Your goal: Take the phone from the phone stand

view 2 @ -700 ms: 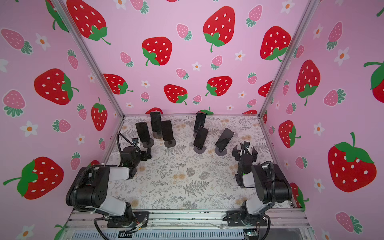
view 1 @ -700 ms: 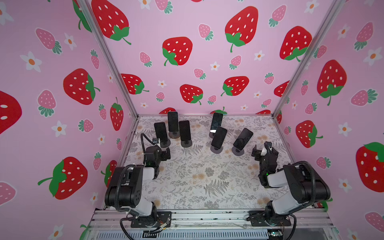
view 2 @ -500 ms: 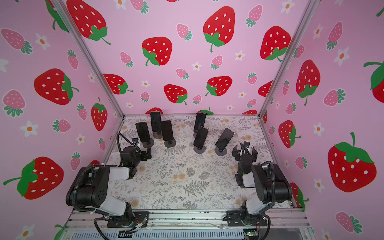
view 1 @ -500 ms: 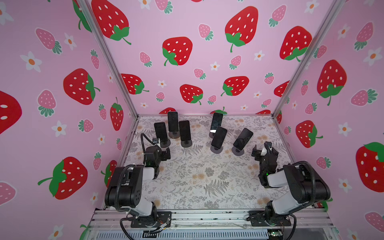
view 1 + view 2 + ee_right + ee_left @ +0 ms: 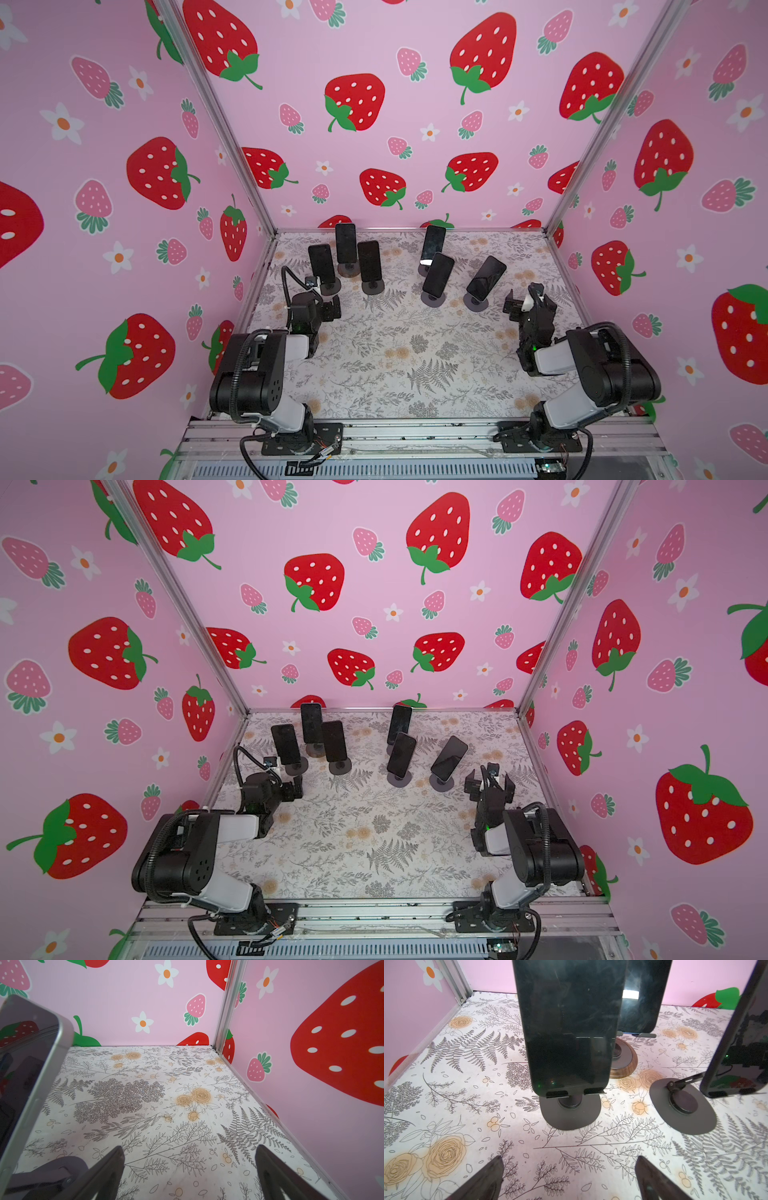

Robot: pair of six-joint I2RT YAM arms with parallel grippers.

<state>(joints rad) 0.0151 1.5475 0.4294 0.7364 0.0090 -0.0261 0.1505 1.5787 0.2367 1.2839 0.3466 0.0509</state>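
Six phones (image 5: 484,277): all on stands (image 5: 571,1113), toward table's (image 5: 395,374) far edge.
Left gripper (image 5: 569,1167): spread wide, empty, facing one phone.
Right gripper (image 5: 190,1155): spread wide, empty.
Remaining: everything.

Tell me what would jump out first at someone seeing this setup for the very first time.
The pink strawberry-print walls surround everything on three sides. Next come six dark phones propped on stands in two groups of three at the back of the floral table. Nearer the front, the left gripper and right gripper stand open, holding nothing.
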